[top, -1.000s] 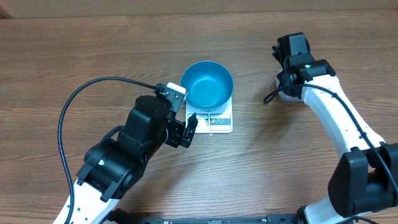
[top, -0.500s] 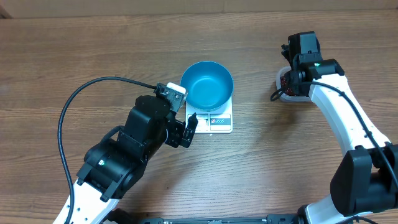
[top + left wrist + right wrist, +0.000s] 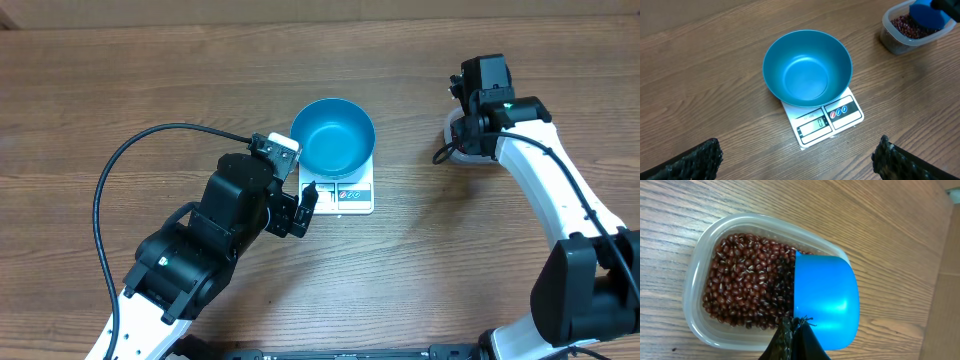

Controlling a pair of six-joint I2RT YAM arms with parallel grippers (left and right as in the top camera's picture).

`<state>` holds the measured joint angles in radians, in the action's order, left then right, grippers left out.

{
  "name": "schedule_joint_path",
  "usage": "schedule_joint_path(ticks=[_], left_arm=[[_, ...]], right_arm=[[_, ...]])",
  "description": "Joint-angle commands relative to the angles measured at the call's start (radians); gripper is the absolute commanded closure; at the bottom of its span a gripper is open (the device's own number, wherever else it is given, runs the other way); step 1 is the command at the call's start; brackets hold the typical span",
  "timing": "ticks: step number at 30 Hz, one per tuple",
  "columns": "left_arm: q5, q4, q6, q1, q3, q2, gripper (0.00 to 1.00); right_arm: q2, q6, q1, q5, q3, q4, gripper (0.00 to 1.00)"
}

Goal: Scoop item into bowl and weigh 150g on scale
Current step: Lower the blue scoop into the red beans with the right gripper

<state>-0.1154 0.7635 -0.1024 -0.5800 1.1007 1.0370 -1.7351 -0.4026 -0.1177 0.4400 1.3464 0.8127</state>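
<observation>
Right gripper [image 3: 792,326], closed on a blue scoop [image 3: 825,300], over a tub [image 3: 694,297] of beans [image 3: 742,282]. Left gripper [image 3: 798,161] wide open, empty, facing bowl [image 3: 807,70] on scale [image 3: 841,113].

Brown wood-grain tabletop [image 3: 120,90], planks running sideways, even soft light, pale beige strip [image 3: 300,8] along far edge

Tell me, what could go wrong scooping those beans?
1. The scoop, held by the right end effector, sits among the beans near the wall of the tub; digging may shove the tub or flick beans out.
2. The bowl on the scale stands well away, so a heaped scoop might spill on the way.
</observation>
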Motion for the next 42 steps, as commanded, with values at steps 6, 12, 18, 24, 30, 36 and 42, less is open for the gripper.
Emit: schedule_joint_path(ticks=[6,12,18,24,30,36,42], left_arm=[[0.009,-0.003,-0.010,0.005,0.004,-0.003,0.00],[0.009,-0.003,-0.010,0.005,0.004,-0.003,0.00],[0.009,-0.003,-0.010,0.005,0.004,-0.003,0.00],[0.009,-0.003,-0.010,0.005,0.004,-0.003,0.00],[0.009,-0.003,-0.010,0.005,0.004,-0.003,0.00],[0.009,-0.003,-0.010,0.005,0.004,-0.003,0.00],[0.009,-0.003,-0.010,0.005,0.004,-0.003,0.01]], right_arm=[[-0.044,0.049,0.001,-0.087,-0.006,0.012,0.96],[-0.044,0.067,0.001,-0.108,-0.006,0.035,0.96],[-0.043,0.093,0.002,-0.227,-0.005,0.035,0.96],[-0.043,0.112,0.002,-0.307,-0.005,0.027,0.96],[-0.043,0.120,0.007,-0.312,-0.005,0.027,0.96],[-0.043,0.123,0.062,-0.423,-0.005,0.026,0.96],[-0.043,0.141,0.154,-0.598,-0.005,0.027,0.96]])
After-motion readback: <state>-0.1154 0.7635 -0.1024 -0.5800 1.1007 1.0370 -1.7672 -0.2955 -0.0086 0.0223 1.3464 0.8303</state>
